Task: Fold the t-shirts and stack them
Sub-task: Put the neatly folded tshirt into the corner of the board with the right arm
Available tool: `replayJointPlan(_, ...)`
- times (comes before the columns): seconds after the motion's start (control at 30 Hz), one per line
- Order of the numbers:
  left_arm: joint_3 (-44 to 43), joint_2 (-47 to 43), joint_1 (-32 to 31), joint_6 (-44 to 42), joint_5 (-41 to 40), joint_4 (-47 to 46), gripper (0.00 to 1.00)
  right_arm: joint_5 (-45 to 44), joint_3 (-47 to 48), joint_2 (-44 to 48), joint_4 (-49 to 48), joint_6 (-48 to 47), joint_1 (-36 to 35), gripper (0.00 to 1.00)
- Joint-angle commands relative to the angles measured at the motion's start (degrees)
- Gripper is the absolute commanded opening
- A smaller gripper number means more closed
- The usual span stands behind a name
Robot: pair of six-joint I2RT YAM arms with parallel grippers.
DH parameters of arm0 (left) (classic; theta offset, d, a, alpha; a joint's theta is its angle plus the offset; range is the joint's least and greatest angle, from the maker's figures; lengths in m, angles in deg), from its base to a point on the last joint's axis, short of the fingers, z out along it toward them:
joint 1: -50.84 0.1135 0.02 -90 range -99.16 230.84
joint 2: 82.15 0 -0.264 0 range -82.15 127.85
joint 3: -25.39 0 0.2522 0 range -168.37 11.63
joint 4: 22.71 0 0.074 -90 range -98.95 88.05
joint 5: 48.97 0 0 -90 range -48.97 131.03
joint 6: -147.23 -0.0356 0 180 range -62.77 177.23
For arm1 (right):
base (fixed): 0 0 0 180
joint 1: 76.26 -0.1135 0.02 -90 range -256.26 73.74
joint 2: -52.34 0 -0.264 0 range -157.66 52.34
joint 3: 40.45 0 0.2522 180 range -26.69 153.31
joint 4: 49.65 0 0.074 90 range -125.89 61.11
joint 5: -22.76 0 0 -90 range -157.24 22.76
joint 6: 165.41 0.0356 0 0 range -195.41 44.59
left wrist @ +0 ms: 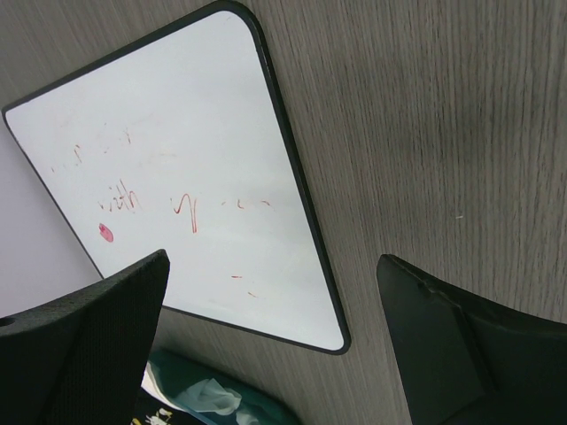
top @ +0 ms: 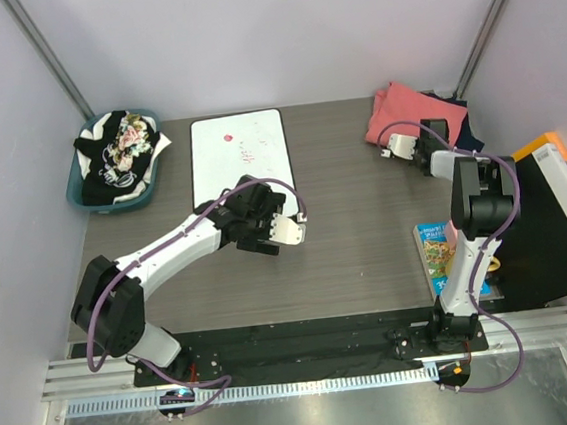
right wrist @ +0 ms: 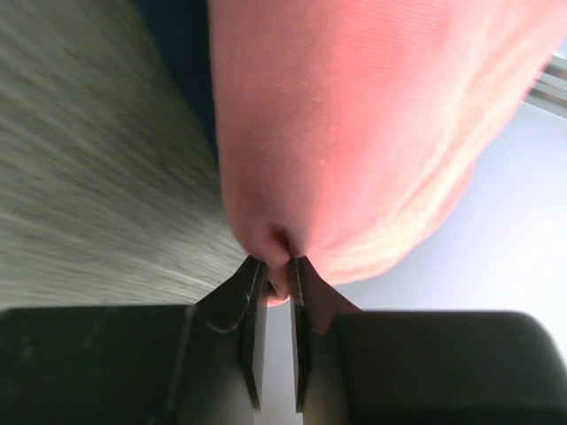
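One thin pinch of the salmon t-shirt (right wrist: 354,115) sat clamped in the right tool (right wrist: 276,264) and could slip out under tension, while the left tool (left wrist: 273,266) stood wide apart.

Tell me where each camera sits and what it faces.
Top: above and behind, looking down on the table; left arm and right arm show.
Left wrist: on the left arm, facing the whiteboard; the left gripper is open.
Right wrist: on the right arm, facing the salmon t-shirt; the right gripper pinches it.
Shared: the top view also shows the whiteboard and that shirt.
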Motion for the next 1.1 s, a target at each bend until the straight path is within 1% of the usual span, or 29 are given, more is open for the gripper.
replayJointPlan(0.0, -1.22, -0.60, 0.22, 0.19, -0.10, -0.03, 1.00, -1.95, 2.70, 1.68, -5.05, -3.56, 0.25, 0.17)
replayJointPlan(0.13, -0.87, -0.78, 0.30, 0.10, -0.10, -0.38, 1.00, -0.63, 5.70, 3.61, 0.06, -4.52, 0.16, 0.16)
replayJointPlan(0.27, -0.78, -0.61, 0.22, 0.10, -0.10, -1.08, 1.00, 0.34, 6.58, 5.29, 1.99, -7.78, 0.16, 0.01)
replayJointPlan(0.5, -0.95, -0.61, 0.30, -0.08, -0.10, -1.35, 1.00, 0.86, 9.74, 5.20, 2.09, -11.37, 0.24, 0.01)
replayJointPlan(0.6, -1.04, -0.61, 0.30, 0.01, -0.10, -1.35, 1.00, 0.60, 11.58, 4.15, -0.37, -12.87, 0.51, 0.01)
replayJointPlan(0.83, -1.39, -0.52, 0.30, 0.19, -0.09, -1.35, 1.00, -1.42, 19.49, -1.82, -3.36, -14.72, 1.83, 0.01)
replayJointPlan(1.07, -1.31, -0.52, 0.21, 0.01, -0.10, -1.17, 1.00, -1.51, 18.89, -2.62, -4.95, -15.95, 2.97, 0.01)
